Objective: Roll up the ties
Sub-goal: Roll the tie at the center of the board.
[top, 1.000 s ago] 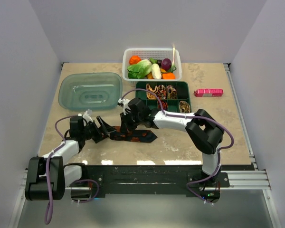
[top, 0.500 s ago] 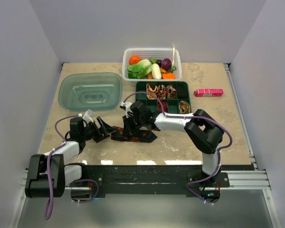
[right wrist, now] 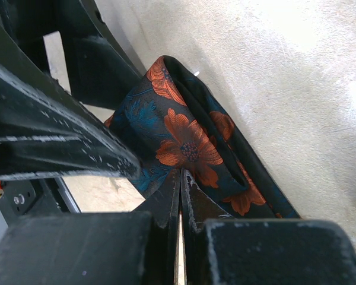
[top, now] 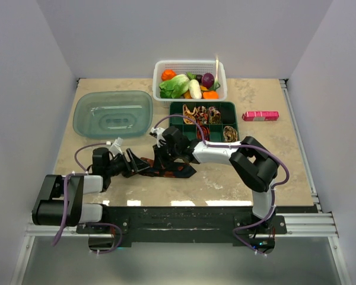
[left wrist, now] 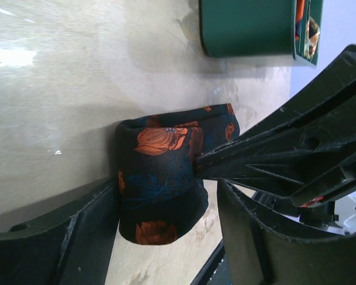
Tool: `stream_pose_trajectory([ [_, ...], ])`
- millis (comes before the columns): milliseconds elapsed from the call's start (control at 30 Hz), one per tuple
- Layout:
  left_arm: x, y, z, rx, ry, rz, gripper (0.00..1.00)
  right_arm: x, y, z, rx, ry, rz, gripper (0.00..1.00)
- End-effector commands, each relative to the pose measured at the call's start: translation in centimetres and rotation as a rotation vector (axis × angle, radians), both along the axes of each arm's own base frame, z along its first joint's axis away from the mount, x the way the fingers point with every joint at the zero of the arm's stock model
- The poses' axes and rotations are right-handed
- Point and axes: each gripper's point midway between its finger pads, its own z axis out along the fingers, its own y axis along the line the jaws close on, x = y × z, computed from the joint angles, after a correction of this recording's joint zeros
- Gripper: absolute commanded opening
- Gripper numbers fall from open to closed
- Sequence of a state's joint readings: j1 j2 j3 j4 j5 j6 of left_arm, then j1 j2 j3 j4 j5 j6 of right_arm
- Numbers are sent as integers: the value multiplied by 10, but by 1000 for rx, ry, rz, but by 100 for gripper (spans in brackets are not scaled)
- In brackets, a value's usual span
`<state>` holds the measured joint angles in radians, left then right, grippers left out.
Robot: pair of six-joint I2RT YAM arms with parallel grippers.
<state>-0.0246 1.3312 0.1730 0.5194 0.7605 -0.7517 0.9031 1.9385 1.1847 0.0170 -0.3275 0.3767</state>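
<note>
**Top view:** Beige, stone-look matte table. The black tie with orange-red flowers lies front-centre. It is partly wound, with its flat pointed end towards the right. The left gripper comes in low from the left, and the right gripper reaches across from the right. They meet at the tie's left end, where black plastic hides the roll.

Behind them is a dark green compartmented tray holding rolled ties, small tan, brown and orange spirals. Further back is a white lattice basket of vegetables. To the left is a translucent grey-green container, a rounded rectangle. To the right is a pink box with print too small to read.

**Left wrist:** The tie is a squat, loose roll of soft woven cloth sitting on the table. The left gripper straddles it, unclamped. One black finger is against the roll's side and the other is just beside it with a thin gap. The right gripper enters from the right, its tips at the roll's edge. A corner of the green tray shows at the top.

**Right wrist:** The right gripper is clenched, with only a hairline slit between its fingers. Its tips press into the folded tie. I cannot tell whether any cloth is pinched. The layered edges of the cloth are visible. The left gripper's black fingers crowd the upper left and block that side of the roll. The speckled table shows on the right.
</note>
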Motion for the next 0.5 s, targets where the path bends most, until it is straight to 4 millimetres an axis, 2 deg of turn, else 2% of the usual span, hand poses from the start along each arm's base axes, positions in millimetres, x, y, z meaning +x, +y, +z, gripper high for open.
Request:
stream_pose_trajectory([
  [0, -7, -10, -9, -6, 22, -41, 64, -1, -13, -26, -90, 1, -19, 0],
  [300, 1, -12, 9, -37, -50, -32, 49, 2, -9, -23, -76, -1, -20, 0],
  [467, 4, -12, 13, -37, -65, -34, 28, 2, -6, -20, -70, -3, -19, 0],
])
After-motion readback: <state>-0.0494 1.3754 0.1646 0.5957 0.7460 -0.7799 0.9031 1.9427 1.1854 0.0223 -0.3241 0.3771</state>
